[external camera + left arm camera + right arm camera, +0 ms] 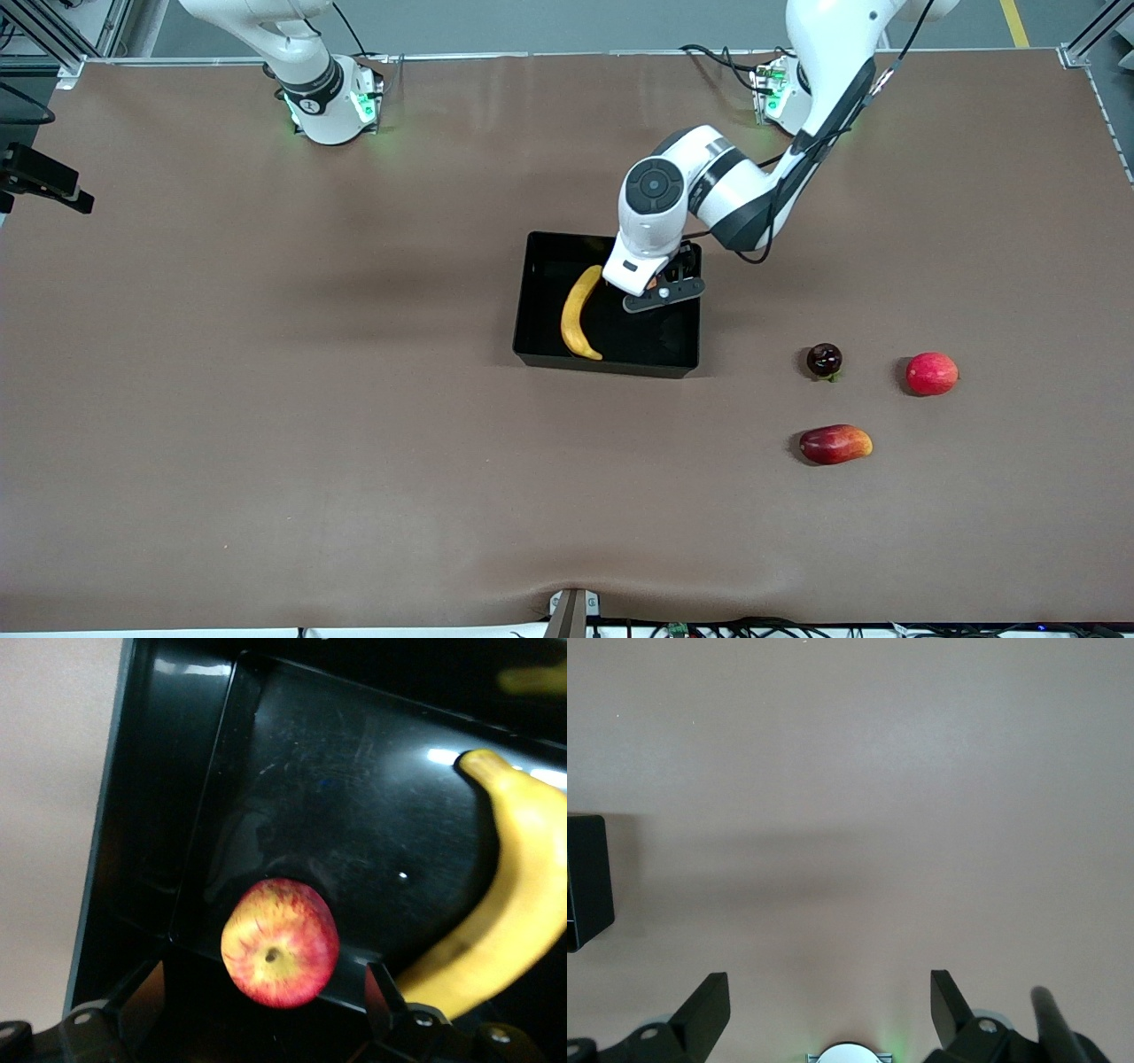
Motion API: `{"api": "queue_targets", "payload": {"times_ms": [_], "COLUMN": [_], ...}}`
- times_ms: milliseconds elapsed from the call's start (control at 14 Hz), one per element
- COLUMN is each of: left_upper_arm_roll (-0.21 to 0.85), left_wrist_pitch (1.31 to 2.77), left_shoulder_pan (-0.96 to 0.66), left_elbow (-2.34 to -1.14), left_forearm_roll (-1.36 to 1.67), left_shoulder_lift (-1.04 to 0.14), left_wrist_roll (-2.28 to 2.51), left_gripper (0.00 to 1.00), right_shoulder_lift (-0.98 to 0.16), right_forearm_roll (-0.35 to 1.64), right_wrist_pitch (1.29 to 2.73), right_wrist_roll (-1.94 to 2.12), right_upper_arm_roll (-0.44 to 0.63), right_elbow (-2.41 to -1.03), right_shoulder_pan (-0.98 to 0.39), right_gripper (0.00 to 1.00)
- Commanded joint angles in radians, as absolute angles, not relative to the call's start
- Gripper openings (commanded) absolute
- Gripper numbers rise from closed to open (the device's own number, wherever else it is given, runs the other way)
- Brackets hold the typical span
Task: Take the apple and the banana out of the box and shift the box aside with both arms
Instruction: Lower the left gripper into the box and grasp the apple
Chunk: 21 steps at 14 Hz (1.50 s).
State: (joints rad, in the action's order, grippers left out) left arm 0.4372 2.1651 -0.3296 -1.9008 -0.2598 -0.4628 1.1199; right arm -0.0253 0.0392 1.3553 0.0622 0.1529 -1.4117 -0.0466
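The black tray (532,306) sits mid-table. The yellow banana (576,315) lies in it at the end toward the right arm. My left gripper (664,293) hangs low over the tray's other end and hides the apple in the front view. In the left wrist view the red apple with yellow streaks (280,942) rests on the tray floor (337,788) by a wall. The left gripper (264,992) is open, its fingers clear of the apple on both sides, with the banana (514,895) beside it. My right gripper (830,988) is open and empty over bare table near its base.
A dark round fruit (824,359), a pink-red round fruit (931,373) and a red-and-yellow mango (835,444) lie on the table toward the left arm's end, nearer the front camera than the tray. A tray corner (585,877) shows in the right wrist view.
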Motion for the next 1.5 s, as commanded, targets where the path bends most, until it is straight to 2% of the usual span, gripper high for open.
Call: {"api": "queue_targets", "payload": {"times_ms": [0,571,643,714,857,929,1143,1429], "left_upper_arm_roll": [0.437,0.436,0.436,0.436,0.436,0.436,0.437,0.436], "left_wrist_pitch": [2.177,2.194,2.195,2.197,2.197,2.188,2.128,1.893], "left_shoulder_pan": [-0.345,-0.354,-0.354,-0.354,-0.356,-0.354,-0.348,-0.324], "left_elbow": [-1.896,-1.907,-1.905,-1.898,-1.882,-1.870,-1.818,-1.629], "left_forearm_roll": [-0.324,-0.341,-0.344,-0.344,-0.344,-0.344,-0.342,-0.336], "left_shoulder_lift": [-0.503,-0.554,-0.560,-0.569,-0.565,-0.558,-0.502,-0.451], "left_wrist_roll": [1.192,1.212,1.212,1.212,1.221,1.227,1.233,1.171], "left_gripper": [1.00,1.00,0.85,0.66,0.07,0.00,0.00,0.00], "right_shoulder_lift": [-0.026,-0.026,-0.026,-0.026,-0.028,-0.026,-0.028,-0.028], "right_forearm_roll": [0.055,0.055,0.055,0.057,0.057,0.057,0.057,0.057], "right_wrist_pitch": [1.350,1.350,1.350,1.350,1.351,1.351,1.353,1.355], "right_wrist_roll": [0.061,0.061,0.061,0.063,0.063,0.063,0.071,0.069], "right_upper_arm_roll": [0.141,0.141,0.141,0.141,0.141,0.141,0.141,0.141], "right_elbow": [-1.404,-1.404,-1.404,-1.404,-1.402,-1.402,-1.401,-1.397], "right_shoulder_pan": [-0.029,-0.028,-0.028,-0.026,-0.029,-0.031,-0.025,-0.031], "right_gripper": [1.00,1.00,1.00,1.00,1.00,1.00,1.00,1.00]}}
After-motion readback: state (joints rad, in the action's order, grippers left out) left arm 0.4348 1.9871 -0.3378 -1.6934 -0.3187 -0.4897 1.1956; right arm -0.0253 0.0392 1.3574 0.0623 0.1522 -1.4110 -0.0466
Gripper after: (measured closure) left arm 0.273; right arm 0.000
